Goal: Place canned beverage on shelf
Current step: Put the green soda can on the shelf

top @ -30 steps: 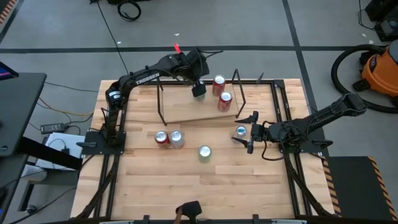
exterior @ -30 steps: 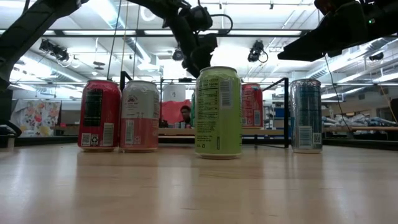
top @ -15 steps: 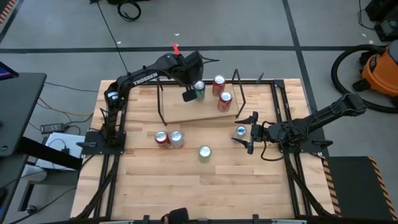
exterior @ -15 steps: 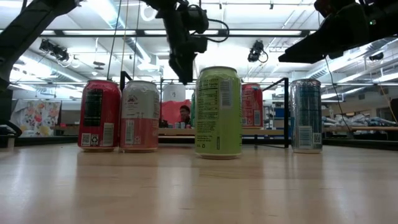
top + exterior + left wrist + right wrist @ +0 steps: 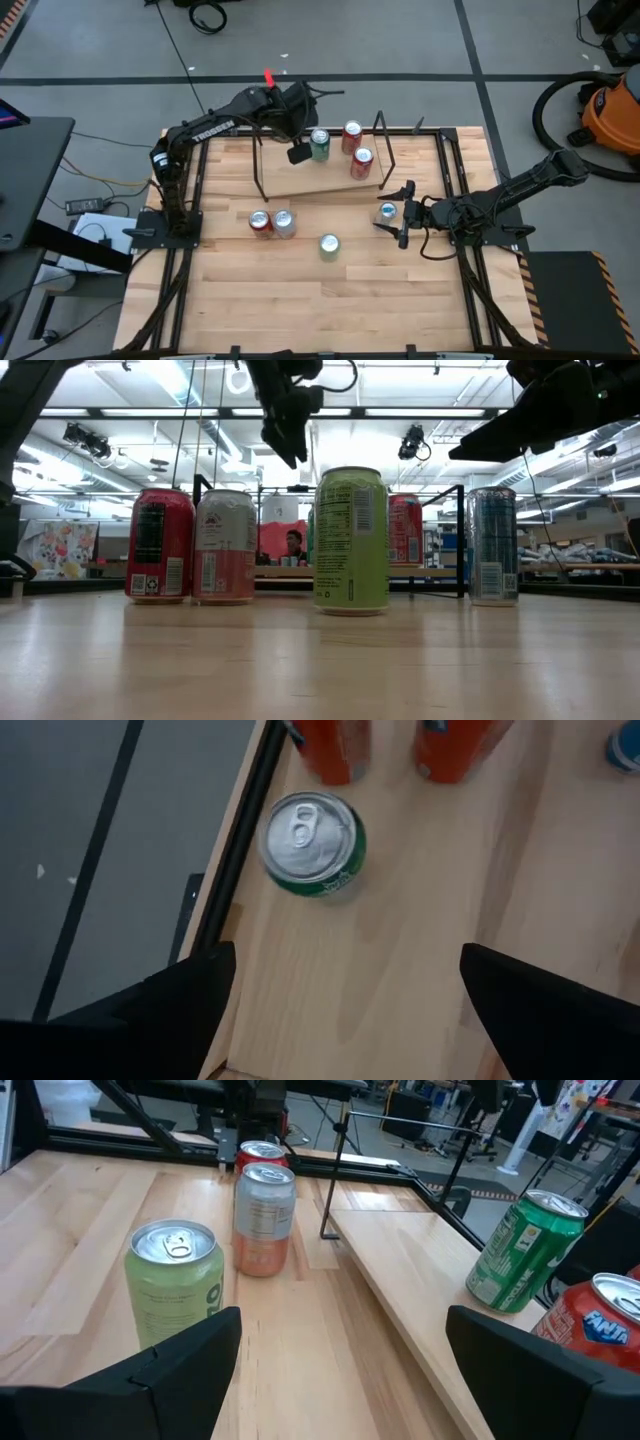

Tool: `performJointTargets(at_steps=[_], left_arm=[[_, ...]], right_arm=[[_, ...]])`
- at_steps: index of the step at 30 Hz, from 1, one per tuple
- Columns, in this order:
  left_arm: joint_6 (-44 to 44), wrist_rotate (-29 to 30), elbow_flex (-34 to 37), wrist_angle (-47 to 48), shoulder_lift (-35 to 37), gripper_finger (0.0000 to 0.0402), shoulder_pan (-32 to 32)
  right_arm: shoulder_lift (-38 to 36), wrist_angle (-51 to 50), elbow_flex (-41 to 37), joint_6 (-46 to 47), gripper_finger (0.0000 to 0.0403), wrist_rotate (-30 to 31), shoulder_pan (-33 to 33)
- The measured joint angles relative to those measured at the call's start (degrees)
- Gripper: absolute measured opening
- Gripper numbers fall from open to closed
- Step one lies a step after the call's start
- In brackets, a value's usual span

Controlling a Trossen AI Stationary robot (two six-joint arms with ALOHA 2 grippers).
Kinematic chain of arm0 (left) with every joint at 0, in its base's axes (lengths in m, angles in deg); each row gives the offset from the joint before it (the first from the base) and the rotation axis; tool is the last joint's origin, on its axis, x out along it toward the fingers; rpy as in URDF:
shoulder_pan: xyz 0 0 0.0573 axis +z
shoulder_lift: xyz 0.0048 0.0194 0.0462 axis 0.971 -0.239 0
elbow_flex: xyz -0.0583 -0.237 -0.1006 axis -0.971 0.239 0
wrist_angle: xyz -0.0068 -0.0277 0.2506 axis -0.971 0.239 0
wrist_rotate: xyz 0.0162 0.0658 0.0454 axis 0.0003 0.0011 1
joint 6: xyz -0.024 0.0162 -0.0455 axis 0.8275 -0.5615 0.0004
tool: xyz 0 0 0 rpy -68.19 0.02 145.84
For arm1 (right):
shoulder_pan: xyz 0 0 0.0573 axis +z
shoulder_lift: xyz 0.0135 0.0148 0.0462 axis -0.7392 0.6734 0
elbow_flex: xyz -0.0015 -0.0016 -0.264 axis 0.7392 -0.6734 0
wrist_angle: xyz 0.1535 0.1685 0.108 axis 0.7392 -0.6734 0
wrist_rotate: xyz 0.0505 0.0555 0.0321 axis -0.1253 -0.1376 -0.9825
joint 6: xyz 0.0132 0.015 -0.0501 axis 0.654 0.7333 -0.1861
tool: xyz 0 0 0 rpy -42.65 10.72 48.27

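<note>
Green and upright, the canned beverage [image 5: 320,146] stands on the shelf [image 5: 300,180] near its back edge, its long axis vertical and its pull-tab top facing straight up at my left wrist camera [image 5: 312,843]. Pale wood makes up the shelf, which runs across the far part of the table [image 5: 300,290] with thin black rod uprights [image 5: 384,150] at its ends.

Beside the green can, farther along the plank, two red cans [image 5: 357,147] stand close together, also upright. They crowd that end, while the plank on the green can's other side lies bare.

My left gripper [image 5: 298,153] hovers above the shelf just beside the green can, apart from it, fingers spread wide and holding nothing.

Down on the table in front of the shelf stand a red can [image 5: 260,222] and a pale silver-pink can [image 5: 284,222], touching or nearly so, and a light green can [image 5: 329,245] on its own nearer the front.

My right gripper [image 5: 400,213] waits raised at the table's right side, fingers parted. A blue-topped can [image 5: 388,211] stands on the table below them.
</note>
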State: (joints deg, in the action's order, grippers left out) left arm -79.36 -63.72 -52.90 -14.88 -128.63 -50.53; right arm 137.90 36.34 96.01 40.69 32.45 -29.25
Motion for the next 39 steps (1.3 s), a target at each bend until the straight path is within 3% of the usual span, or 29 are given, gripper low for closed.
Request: performJointTargets(at_steps=[8,13,20,29,39], left_arm=[[-0.2,0.1,18.0,-10.0,7.3,0.0398,-0.5],[0.9,0.2,25.3,-13.9,11.9,0.0398,0.4],[4.3,0.0,29.6,-22.5,11.4,0.0398,3.0],[4.0,0.2,31.1,-33.2,5.7,0.0395,3.5],[2.7,-0.2,31.2,-36.9,3.2,0.0348,3.4]], right_arm=[[0.0,-0.3,0.0,0.4,0.0364,0.1,0.4],[0.0,0.3,0.0,0.4,0.0364,0.1,0.4],[0.0,0.6,0.0,0.1,0.0364,0.1,0.3],[0.0,0.5,0.0,-0.1,0.0364,0.1,0.3],[0.0,0.5,0.0,-0.6,0.0364,0.1,0.2]])
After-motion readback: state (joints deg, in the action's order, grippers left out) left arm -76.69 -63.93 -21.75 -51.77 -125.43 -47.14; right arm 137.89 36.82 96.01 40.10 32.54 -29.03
